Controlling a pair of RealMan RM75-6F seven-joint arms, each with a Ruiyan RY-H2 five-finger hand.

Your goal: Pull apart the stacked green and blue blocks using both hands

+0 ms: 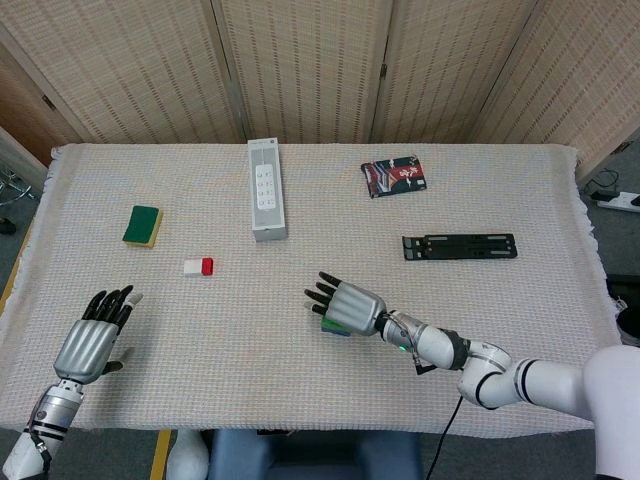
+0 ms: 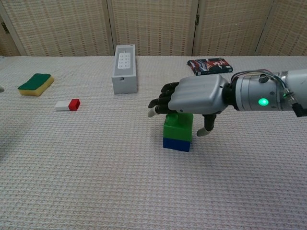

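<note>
The green block [image 2: 177, 126] sits stacked on the blue block [image 2: 176, 143], upright on the woven tablecloth near the table's middle. My right hand [image 2: 193, 97] lies palm down right over the green block and hides its top stud. Its fingers stretch out to the left and its thumb hangs beside the block's right side, gripping nothing. From the head view the right hand [image 1: 345, 305] covers the stack, and only a green sliver [image 1: 332, 327] shows. My left hand [image 1: 92, 342] hovers at the table's near left corner, fingers spread and empty, far from the stack.
A white power strip [image 1: 266, 200] lies at the back centre. A green-and-yellow sponge [image 1: 143, 224] and a small red-and-white block [image 1: 199, 266] sit on the left. A red snack packet [image 1: 392, 175] and a black rail [image 1: 459, 246] lie on the right.
</note>
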